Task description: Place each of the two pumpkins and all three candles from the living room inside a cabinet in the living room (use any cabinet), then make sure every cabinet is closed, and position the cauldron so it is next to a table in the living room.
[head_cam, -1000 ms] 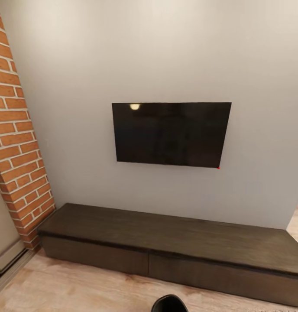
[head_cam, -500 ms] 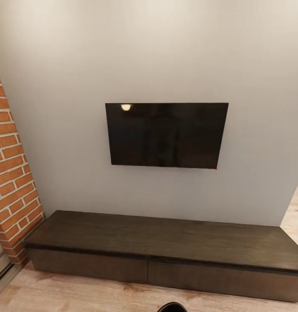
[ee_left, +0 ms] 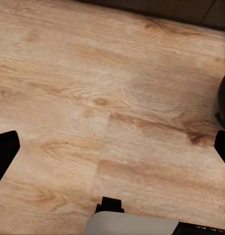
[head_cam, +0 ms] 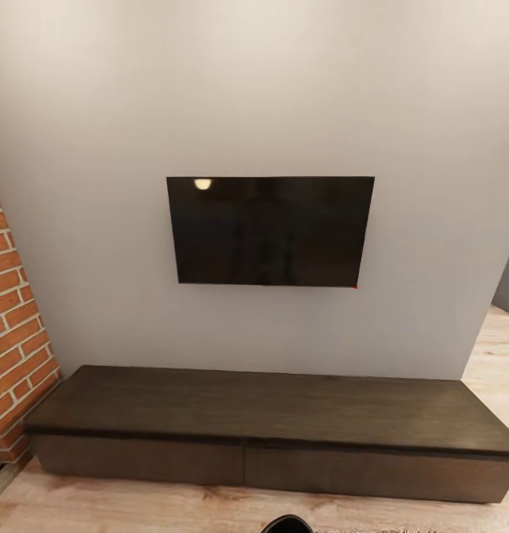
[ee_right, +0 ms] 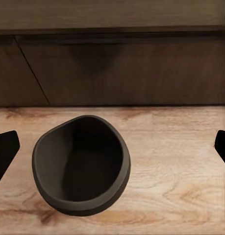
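The head camera faces a pale grey wall [head_cam: 99, 111] with a dark television [head_cam: 269, 231] mounted on it, a small light glare near the screen's upper left corner. Below it the cabinet [head_cam: 269, 414] runs long and low along the wall, dark brown, its two wide drawer fronts flush and shut, the seam between them near the middle. A strip of red brick [head_cam: 14, 340] sits at the left edge, and the light wooden floor [head_cam: 136, 511] spreads in front. At the very bottom edge of this view a dark rounded rim peeks in: the cauldron [head_cam: 288, 524].

Down at the right wrist, the cauldron [ee_right: 83, 164] is plain to see: a dark, round, open-mouthed pot standing on the floor planks [ee_right: 176, 171], just in front of the cabinet's drawer fronts [ee_right: 122, 73], nothing visible inside it. The right end effector [ee_right: 112, 147] is spread wide, only its two black fingertips showing at the opposite edges of the picture, the cauldron lying between them but touched by neither; it has hold of nothing.

Over at the left wrist, it is bare wooden floor [ee_left: 102, 112], with the cabinet's dark base [ee_left: 156, 10] at the far edge. The left end effector [ee_left: 112, 152] is likewise spread wide and carries nothing, its black fingertips at the picture's two sides. A dark curved shape [ee_left: 224, 98] sits at one edge; what it is cannot be told.
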Available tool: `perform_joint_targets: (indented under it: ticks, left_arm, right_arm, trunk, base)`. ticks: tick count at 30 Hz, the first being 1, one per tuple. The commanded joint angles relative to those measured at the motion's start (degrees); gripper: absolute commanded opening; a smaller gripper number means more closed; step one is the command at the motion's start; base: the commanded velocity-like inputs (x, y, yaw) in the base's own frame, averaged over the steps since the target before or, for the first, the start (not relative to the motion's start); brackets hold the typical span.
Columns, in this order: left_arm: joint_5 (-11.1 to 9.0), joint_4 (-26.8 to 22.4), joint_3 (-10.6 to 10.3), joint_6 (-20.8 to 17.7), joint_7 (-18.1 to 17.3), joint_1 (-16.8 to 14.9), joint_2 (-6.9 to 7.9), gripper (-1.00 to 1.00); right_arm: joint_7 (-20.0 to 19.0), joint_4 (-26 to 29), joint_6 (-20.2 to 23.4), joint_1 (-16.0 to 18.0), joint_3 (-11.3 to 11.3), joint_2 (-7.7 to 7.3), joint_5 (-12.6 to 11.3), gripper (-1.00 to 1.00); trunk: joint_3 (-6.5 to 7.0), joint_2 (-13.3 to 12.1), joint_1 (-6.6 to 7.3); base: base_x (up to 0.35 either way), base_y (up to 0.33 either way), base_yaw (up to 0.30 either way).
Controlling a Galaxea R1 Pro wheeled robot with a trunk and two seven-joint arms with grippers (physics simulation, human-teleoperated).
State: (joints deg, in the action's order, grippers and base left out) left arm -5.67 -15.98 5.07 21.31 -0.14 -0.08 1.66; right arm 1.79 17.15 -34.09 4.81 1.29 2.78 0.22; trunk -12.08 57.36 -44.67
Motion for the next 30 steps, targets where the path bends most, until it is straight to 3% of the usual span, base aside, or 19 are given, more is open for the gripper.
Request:
perform_joint_targets:
  ticks: [1, 11, 22, 24, 25, 27, 30]
  left_arm:
    - [-0.6, 0.0, -0.2, 0.1, 0.0, 0.0, 0.01, 1.0]
    - [-0.6, 0.0, -0.3, 0.1, 0.0, 0.0, -0.02, 1.0]
    - [-0.8, -0.1, -0.1, 0.1, 0.0, 0.0, 0.01, 1.0]
    - [-1.4, -0.2, 0.0, 0.1, 0.1, 0.0, -0.08, 1.0]
    - [-4.8, -0.3, -0.1, 0.1, 0.1, 0.0, -0.63, 1.0]
    - [-6.6, -0.4, -0.2, 0.1, 0.1, 0.0, -0.83, 1.0]
    - [-7.6, -0.4, -0.3, 0.1, 0.2, 0.0, -0.93, 1.0]
  right_arm:
    - [0.1, -0.1, -0.2, 0.0, 0.1, 0.03, 0.0, 1.0]
    - [0.0, -0.1, -0.1, 0.0, 0.1, 0.01, 0.0, 1.0]
    - [0.0, -0.4, -0.1, 0.0, 0.2, -0.05, 0.0, 1.0]
    - [0.1, -0.4, -0.1, 0.0, 0.3, -0.08, 0.0, 1.0]
    - [0.1, -0.4, 0.0, 0.0, 0.3, -0.12, 0.0, 1.0]
    - [0.1, -0.4, 0.1, 0.0, 0.3, -0.13, 0.0, 1.0]
    - [0.1, -0.4, 0.2, 0.0, 0.3, -0.14, 0.0, 1.0]
  trunk:
    - [-0.04, 0.0, -0.01]
    - [0.1, 0.0, -0.01]
    - [0.1, 0.0, -0.01]
    - [0.1, 0.0, -0.01]
    - [0.1, 0.0, -0.01]
    - [0.1, 0.0, -0.01]
    - [0.1, 0.0, -0.01]
  base:
    - [0.0, 0.0, -0.248]
    - [0.015, -0.019, -0.251]
    - [0.069, -0.161, -0.027]
    - [0.004, -0.016, -0.001]
    - [0.001, -0.005, 0.0]
    - [0.001, -0.003, 0.0]
    - [0.0, -0.002, 0.0]
